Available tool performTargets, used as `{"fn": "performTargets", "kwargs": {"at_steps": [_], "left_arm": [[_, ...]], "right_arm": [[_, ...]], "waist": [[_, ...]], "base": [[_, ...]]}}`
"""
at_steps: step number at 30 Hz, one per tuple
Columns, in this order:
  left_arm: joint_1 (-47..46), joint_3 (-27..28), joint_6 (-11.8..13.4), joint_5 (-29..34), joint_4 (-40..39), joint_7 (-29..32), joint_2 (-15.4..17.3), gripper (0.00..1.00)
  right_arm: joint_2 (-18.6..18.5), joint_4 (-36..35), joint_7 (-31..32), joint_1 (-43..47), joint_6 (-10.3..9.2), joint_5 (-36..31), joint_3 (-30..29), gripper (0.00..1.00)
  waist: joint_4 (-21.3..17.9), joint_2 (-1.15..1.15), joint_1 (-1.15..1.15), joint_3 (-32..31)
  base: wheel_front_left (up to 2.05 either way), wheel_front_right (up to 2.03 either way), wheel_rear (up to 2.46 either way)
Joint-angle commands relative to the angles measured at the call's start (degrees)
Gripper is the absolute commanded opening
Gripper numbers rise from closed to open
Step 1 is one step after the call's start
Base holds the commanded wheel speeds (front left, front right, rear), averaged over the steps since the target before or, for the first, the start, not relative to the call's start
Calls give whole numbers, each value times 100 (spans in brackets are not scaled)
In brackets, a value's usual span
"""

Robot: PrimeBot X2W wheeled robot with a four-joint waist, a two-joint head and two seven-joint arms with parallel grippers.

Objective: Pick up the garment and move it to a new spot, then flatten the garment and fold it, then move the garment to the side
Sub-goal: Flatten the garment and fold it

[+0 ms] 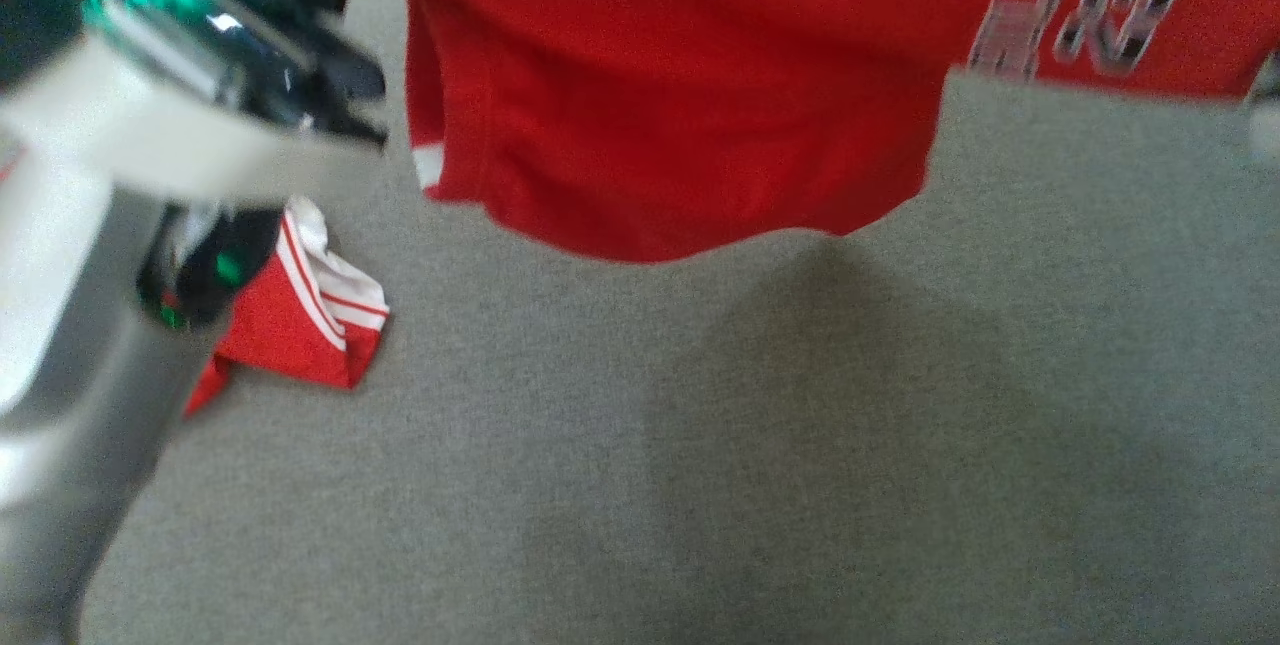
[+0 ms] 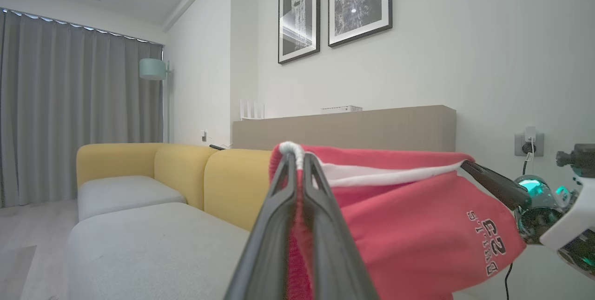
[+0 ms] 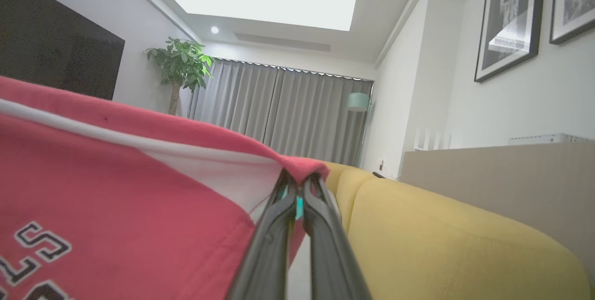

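Red garment, white-striped trim, dark-outlined lettering; grey seat cushion, yellow sofa back.

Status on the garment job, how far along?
Done: pickup. The left gripper and right gripper are each shut on the red garment at its top edge; it hangs unfolded over the grey surface, striped sleeve drooping. In hand: the move to a new spot. Remaining: lay flat, fold, move aside.
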Motion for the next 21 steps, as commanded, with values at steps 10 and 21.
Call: {"fn": "performTargets", "kwargs": {"at_steps": [10,21], "left_arm": [[-2281,-609,9,6,1248,-729,-489,0],[-1873,-1305,9,-143,1843,-1391,-597,0]], "right_arm": [[-631,1495,-420,-2437,-4,-58,487,0],[-544,1582,-750,-1931,-4,-232,255,0]], "waist": [[45,0,0,1019],[-143,0,0,1225]], "base": [[0,0,0],[0,0,0]]}}
